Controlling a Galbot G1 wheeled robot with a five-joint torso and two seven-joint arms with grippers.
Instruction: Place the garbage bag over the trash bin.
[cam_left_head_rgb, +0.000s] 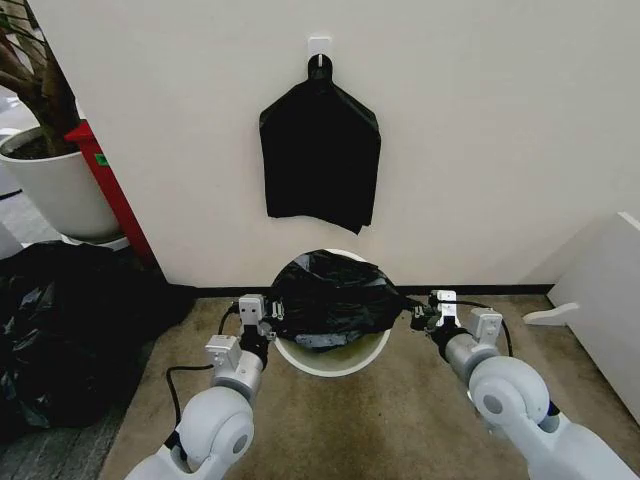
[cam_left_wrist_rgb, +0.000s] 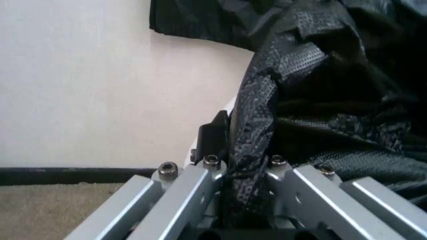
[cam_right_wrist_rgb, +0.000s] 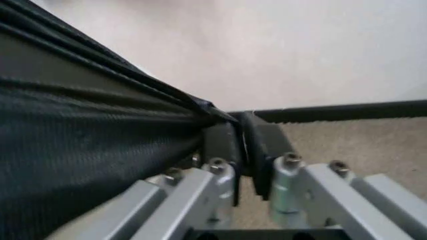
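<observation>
From the head view, the garbage bag (cam_left_head_rgb: 332, 293) is lying stretched across the mouth of the trash bin (cam_left_head_rgb: 335, 357), its crinkled, glossy black film covering most of the opening while the smooth white rim is showing along the near side. The left gripper (cam_left_head_rgb: 272, 312) is pinching the bag's edge at the bin's left side, and the right gripper (cam_left_head_rgb: 418, 312) is pinching the opposite edge at the right — both arms are reaching in from below.

The left wrist view is showing what the head camera cannot: a bunched fold of the garbage bag (cam_left_wrist_rgb: 293, 100) caught between the closed fingers (cam_left_wrist_rgb: 215, 135). The right wrist view is showing the bag (cam_right_wrist_rgb: 87, 145) pulled taut into straight pleats that are running into fingers (cam_right_wrist_rgb: 223, 142) pressed together on it.

The bin is sitting on tan carpet just before the cream wall (cam_left_head_rgb: 480, 120) and its dark baseboard (cam_left_head_rgb: 500, 289), below a flat black bundle (cam_left_head_rgb: 320, 155) hanging on a white hook (cam_left_head_rgb: 319, 46). Open carpet is lying to the right; a heap of black bags (cam_left_head_rgb: 70, 320) is crowding the left.
</observation>
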